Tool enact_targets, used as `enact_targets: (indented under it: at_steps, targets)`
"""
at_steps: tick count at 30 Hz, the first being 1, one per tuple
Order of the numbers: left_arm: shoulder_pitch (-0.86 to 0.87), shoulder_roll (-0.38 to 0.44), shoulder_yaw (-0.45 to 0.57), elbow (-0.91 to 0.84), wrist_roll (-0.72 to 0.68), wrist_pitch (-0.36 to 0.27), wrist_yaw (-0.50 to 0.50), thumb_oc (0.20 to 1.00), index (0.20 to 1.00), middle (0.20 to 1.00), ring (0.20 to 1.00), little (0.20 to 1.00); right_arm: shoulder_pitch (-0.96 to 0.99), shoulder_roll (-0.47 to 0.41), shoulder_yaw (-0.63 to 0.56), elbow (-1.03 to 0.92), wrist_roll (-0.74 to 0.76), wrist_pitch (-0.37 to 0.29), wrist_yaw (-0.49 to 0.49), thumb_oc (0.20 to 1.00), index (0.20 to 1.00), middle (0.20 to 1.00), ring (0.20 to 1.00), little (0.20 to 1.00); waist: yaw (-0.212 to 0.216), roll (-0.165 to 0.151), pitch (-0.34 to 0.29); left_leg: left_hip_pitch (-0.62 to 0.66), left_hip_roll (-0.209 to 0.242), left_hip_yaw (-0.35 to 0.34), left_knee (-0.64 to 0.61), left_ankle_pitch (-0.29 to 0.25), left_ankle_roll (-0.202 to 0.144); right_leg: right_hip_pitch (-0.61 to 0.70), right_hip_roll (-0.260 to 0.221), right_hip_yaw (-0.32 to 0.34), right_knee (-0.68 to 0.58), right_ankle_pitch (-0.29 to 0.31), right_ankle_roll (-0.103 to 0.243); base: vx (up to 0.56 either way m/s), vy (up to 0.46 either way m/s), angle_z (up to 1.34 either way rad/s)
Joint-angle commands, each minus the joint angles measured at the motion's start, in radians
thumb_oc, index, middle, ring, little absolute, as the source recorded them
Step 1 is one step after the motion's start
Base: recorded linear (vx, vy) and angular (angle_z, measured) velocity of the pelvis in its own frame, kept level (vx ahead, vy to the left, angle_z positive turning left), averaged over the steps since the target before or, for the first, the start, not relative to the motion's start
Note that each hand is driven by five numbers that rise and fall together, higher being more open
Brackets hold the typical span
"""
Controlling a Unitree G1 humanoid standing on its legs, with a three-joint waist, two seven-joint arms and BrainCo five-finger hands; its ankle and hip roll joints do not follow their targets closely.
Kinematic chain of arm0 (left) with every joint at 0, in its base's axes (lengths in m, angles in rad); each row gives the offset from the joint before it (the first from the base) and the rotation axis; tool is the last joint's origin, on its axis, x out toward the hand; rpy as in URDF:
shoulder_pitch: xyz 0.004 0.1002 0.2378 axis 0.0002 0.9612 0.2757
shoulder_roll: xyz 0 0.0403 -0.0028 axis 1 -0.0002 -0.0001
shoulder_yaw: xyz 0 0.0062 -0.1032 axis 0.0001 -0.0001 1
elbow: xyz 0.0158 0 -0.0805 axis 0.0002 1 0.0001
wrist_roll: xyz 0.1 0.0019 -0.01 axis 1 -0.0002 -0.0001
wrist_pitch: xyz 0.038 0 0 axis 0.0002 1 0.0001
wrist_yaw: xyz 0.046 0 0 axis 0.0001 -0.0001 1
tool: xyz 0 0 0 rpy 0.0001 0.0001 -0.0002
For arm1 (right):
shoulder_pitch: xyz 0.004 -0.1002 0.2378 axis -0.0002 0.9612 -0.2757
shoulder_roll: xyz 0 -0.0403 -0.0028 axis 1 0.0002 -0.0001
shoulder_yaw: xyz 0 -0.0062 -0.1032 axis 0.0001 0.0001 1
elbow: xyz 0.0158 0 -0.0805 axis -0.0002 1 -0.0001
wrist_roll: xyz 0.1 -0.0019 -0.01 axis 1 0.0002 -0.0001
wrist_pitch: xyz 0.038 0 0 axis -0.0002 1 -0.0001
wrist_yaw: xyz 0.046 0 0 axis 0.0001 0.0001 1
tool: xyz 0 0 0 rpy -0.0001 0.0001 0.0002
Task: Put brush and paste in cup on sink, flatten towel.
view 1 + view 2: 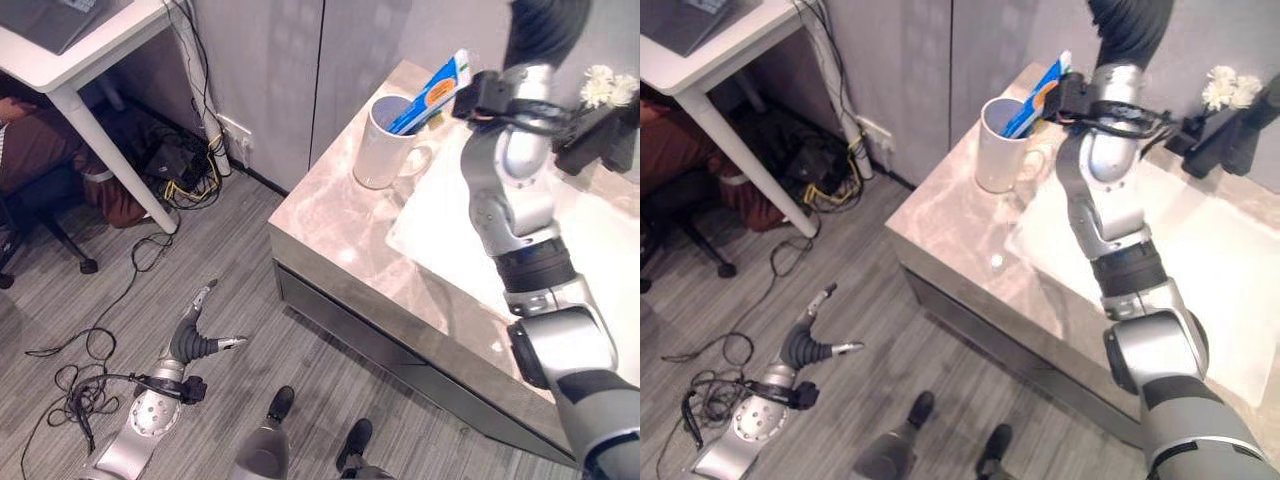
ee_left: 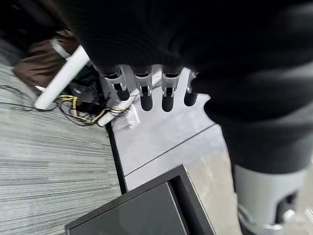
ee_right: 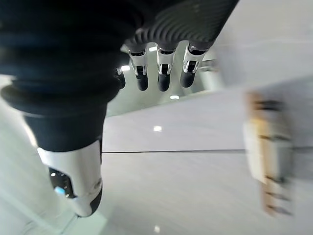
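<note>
A white cup [image 1: 383, 141] stands on the marble worktop [image 1: 340, 215] at about ten o'clock from the white sink basin [image 1: 450, 225], just beside its rim. The blue and orange paste tube [image 1: 432, 92] leans out of the cup, tilted toward two o'clock, with something blue beside it inside the cup; I cannot tell whether that is the brush. The right arm reaches high over the basin, and the right hand [image 3: 161, 66] hangs in the air with fingers straight and relaxed, holding nothing. Down at seven o'clock, the left hand [image 1: 203, 330] hangs low over the grey floor [image 1: 200, 270], fingers straight and apart, empty too. A white flower [image 1: 605, 85] sits at the worktop's far edge.
</note>
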Motion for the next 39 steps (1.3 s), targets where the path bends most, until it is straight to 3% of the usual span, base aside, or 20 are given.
enact_targets:
  at_steps: [1,6,7,12,14,16,21,22,24,25,26,27,28,29,30,31,33,35,37,39]
  targets:
    - [0.015,0.063,0.018,-0.071,0.087,-0.051,0.012,1.0,1.0,1.0,1.0,1.0,0.071,-0.117,-0.071,-0.073,-0.099,-0.049,-0.049,1.0,1.0,1.0,1.0,1.0,-0.032,0.012,-0.039,0.027,-0.005,0.017,-0.011,-0.044,0.025,0.051,-0.07,0.049,0.003,0.084,0.048,-0.04,0.056,-0.17]
    - [0.003,0.044,0.049,-0.066,0.107,-0.057,0.039,1.0,1.0,1.0,1.0,1.0,0.323,-0.162,-0.259,-0.213,-0.2,-0.067,-0.099,1.0,1.0,1.0,1.0,1.0,-0.075,0.026,-0.052,0.033,-0.011,0.035,-0.011,-0.051,0.03,0.044,-0.078,0.063,0.003,0.09,0.057,-0.02,0.061,-0.18]
    - [0.015,0.032,0.092,-0.067,0.114,-0.064,0.062,1.0,1.0,1.0,1.0,1.0,0.449,-0.181,-0.357,-0.263,-0.257,-0.073,-0.123,1.0,1.0,1.0,1.0,1.0,-0.101,0.031,-0.059,0.034,-0.02,0.044,-0.011,-0.055,0.032,0.038,-0.088,0.074,0.003,0.105,0.065,-0.02,0.085,-0.23]
    - [0.06,0.023,0.162,-0.073,0.115,-0.07,0.075,1.0,1.0,1.0,1.0,1.0,0.643,-0.171,-0.516,-0.339,-0.351,-0.065,-0.165,1.0,1.0,1.0,1.0,1.0,-0.144,0.036,-0.067,0.042,-0.039,0.077,-0.011,-0.066,0.045,0.017,-0.106,0.111,0.003,0.155,0.079,-0.03,0.094,-0.18]
    - [0.083,0.012,0.207,-0.071,0.109,-0.073,0.077,1.0,1.0,1.0,1.0,1.0,0.756,-0.17,-0.621,-0.346,-0.415,-0.044,-0.195,1.0,1.0,1.0,1.0,1.0,-0.188,0.039,-0.062,0.052,-0.058,0.106,-0.011,-0.064,0.058,-0.002,-0.123,0.145,0.005,0.223,0.088,-0.08,0.164,-0.37]
    - [0.091,0.013,0.215,-0.069,0.109,-0.074,0.079,1.0,1.0,1.0,1.0,1.0,0.781,-0.152,-0.634,-0.344,-0.435,-0.039,-0.208,1.0,1.0,1.0,1.0,1.0,-0.191,0.041,-0.062,0.062,-0.061,0.117,-0.011,-0.077,0.062,-0.004,-0.126,0.161,0.005,0.239,0.095,-0.03,0.084,-0.37]
    - [0.093,-0.021,0.235,-0.087,0.136,-0.082,0.078,1.0,1.0,1.0,1.0,1.0,0.943,-0.092,-0.706,-0.344,-0.645,0.079,-0.264,1.0,1.0,1.0,1.0,1.0,-0.269,0.042,-0.046,0.092,-0.074,0.179,-0.011,-0.091,0.074,-0.038,-0.133,0.232,0.014,0.318,0.112,-0.06,0.101,-0.38]
    - [0.094,-0.031,0.23,-0.114,0.16,-0.092,0.077,1.0,1.0,1.0,1.0,1.0,1.005,-0.055,-0.723,-0.318,-0.716,0.12,-0.299,1.0,1.0,1.0,1.0,1.0,-0.297,0.048,-0.037,0.106,-0.069,0.202,-0.011,-0.098,0.08,-0.054,-0.127,0.231,0.027,0.313,0.111,-0.09,0.125,-0.6]
    - [0.101,-0.028,0.226,-0.123,0.189,-0.098,0.086,1.0,1.0,1.0,1.0,1.0,1.047,-0.038,-0.727,-0.295,-0.762,0.151,-0.325,1.0,1.0,1.0,1.0,1.0,-0.298,0.047,-0.029,0.122,-0.063,0.224,-0.011,-0.104,0.082,-0.066,-0.118,0.23,0.046,0.299,0.11,-0.08,0.096,-0.6]
    - [0.1,-0.037,0.234,-0.124,0.216,-0.095,0.104,1.0,1.0,1.0,1.0,1.0,1.128,-0.035,-0.741,-0.25,-0.848,0.216,-0.348,1.0,1.0,1.0,1.0,1.0,-0.316,0.051,-0.008,0.136,-0.048,0.261,-0.011,-0.099,0.084,-0.083,-0.093,0.192,0.092,0.247,0.099,-0.07,0.061,-0.68]
    - [0.1,-0.037,0.233,-0.123,0.217,-0.096,0.105,1.0,1.0,1.0,1.0,1.0,1.129,-0.034,-0.741,-0.251,-0.849,0.216,-0.349,1.0,1.0,1.0,1.0,1.0,-0.315,0.053,-0.007,0.138,-0.046,0.261,-0.011,-0.099,0.082,-0.085,-0.092,0.192,0.101,0.24,0.097,-0.09,0.113,-0.72]
    - [0.102,-0.057,0.242,-0.13,0.21,-0.092,0.11,1.0,1.0,1.0,1.0,1.0,1.18,-0.006,-0.754,-0.205,-0.845,0.232,-0.341,1.0,1.0,1.0,1.0,1.0,-0.332,0.064,0.001,0.147,-0.033,0.271,-0.011,-0.1,0.088,-0.082,-0.05,0.195,0.138,0.17,0.079,-0.06,0.112,-0.53]
    - [0.11,-0.066,0.258,-0.142,0.207,-0.091,0.117,1.0,1.0,1.0,1.0,1.0,1.225,0.015,-0.772,-0.138,-0.836,0.253,-0.361,1.0,1.0,1.0,1.0,1.0,-0.34,0.078,0.005,0.153,-0.018,0.287,-0.01,-0.093,0.092,-0.082,0.021,0.193,0.218,0.059,0.044,-0.08,0.108,-0.3]
    - [0.111,-0.066,0.258,-0.143,0.207,-0.091,0.116,1.0,1.0,1.0,1.0,1.0,1.226,0.013,-0.771,-0.137,-0.835,0.252,-0.363,1.0,1.0,1.0,1.0,1.0,-0.339,0.077,0.006,0.152,-0.018,0.289,-0.011,-0.088,0.091,-0.087,0.021,0.194,0.223,0.059,0.041,-0.06,0.11,-0.12]
    - [0.118,-0.072,0.263,-0.145,0.199,-0.087,0.122,1.0,1.0,1.0,1.0,1.0,1.249,0.029,-0.773,-0.057,-0.812,0.261,-0.377,1.0,1.0,1.0,1.0,1.0,-0.338,0.085,0.0,0.155,-0.013,0.308,-0.01,-0.091,0.095,-0.076,0.063,0.167,0.271,-0.006,0.019,-0.03,0.059,-0.13]
    - [0.12,-0.072,0.262,-0.144,0.199,-0.083,0.122,1.0,1.0,1.0,1.0,1.0,1.254,0.036,-0.759,0.006,-0.79,0.268,-0.382,1.0,1.0,1.0,1.0,1.0,-0.336,0.086,-0.005,0.153,-0.011,0.323,-0.01,-0.088,0.093,-0.068,0.084,0.155,0.287,-0.03,0.009,-0.03,0.076,-0.4]
    - [0.117,-0.08,0.256,-0.115,0.201,-0.07,0.123,1.0,1.0,1.0,1.0,1.0,1.233,0.058,-0.698,0.213,-0.683,0.261,-0.394,1.0,1.0,1.0,1.0,1.0,-0.323,0.085,-0.017,0.149,-0.008,0.357,-0.011,-0.079,0.084,-0.045,0.116,0.143,0.264,-0.058,-0.009,-0.04,0.003,-0.61]
    - [0.119,-0.085,0.266,-0.104,0.2,-0.065,0.117,1.0,1.0,1.0,1.0,1.0,1.238,0.058,-0.678,0.256,-0.663,0.271,-0.373,1.0,1.0,1.0,1.0,1.0,-0.32,0.087,-0.021,0.151,-0.007,0.36,-0.011,-0.079,0.084,-0.046,0.127,0.155,0.257,-0.058,-0.013,0.02,-0.027,-0.4]
    - [0.108,-0.106,0.256,-0.091,0.182,-0.058,0.121,1.0,1.0,1.0,1.0,1.0,1.205,0.09,-0.598,0.509,-0.486,0.238,-0.296,1.0,1.0,1.0,1.0,1.0,-0.312,0.098,-0.02,0.164,-0.003,0.359,-0.011,-0.089,0.083,-0.046,0.148,0.16,0.259,-0.07,-0.019,0.07,-0.038,-0.16]
    - [0.101,-0.113,0.251,-0.084,0.167,-0.057,0.124,1.0,1.0,1.0,1.0,1.0,1.179,0.087,-0.553,0.604,-0.439,0.224,-0.261,1.0,1.0,1.0,1.0,1.0,-0.309,0.099,-0.016,0.164,-0.004,0.361,-0.011,-0.084,0.082,-0.043,0.148,0.157,0.249,-0.064,-0.024,0.03,-0.046,0.01]
